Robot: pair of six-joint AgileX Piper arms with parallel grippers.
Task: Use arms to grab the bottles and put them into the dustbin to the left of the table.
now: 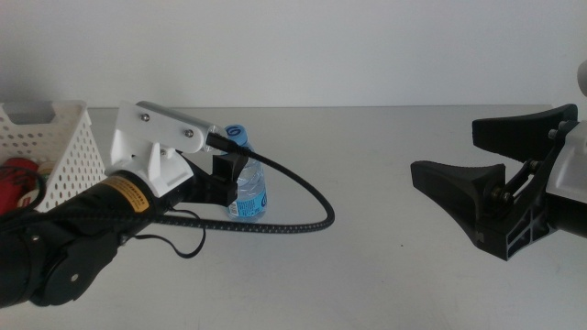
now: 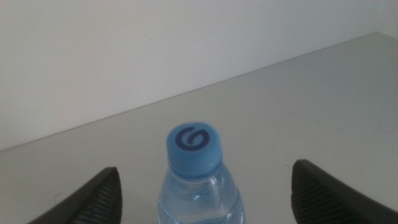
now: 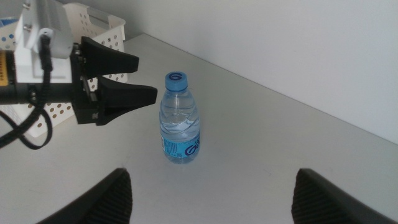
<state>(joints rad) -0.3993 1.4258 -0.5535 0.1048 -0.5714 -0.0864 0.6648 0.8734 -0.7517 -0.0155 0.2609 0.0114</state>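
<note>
The left gripper (image 1: 229,170) reaches in level from beside the basket (image 1: 64,147), jaws spread wide, still short of the water bottle (image 1: 246,183) — not touching it. The bottle stands upright on the table (image 1: 367,266) — clear, blue-capped. The right gripper (image 1: 459,170) waits well apart, jaws apart.

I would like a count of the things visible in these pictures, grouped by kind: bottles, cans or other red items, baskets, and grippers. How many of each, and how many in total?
Water bottle, blue cap, standing on the table: 1
Red item in the basket, kind not clear: 1
White basket: 1
Grippers: 2, left gripper open by the bottle, right gripper open, waiting at the right
Total: 5
</note>
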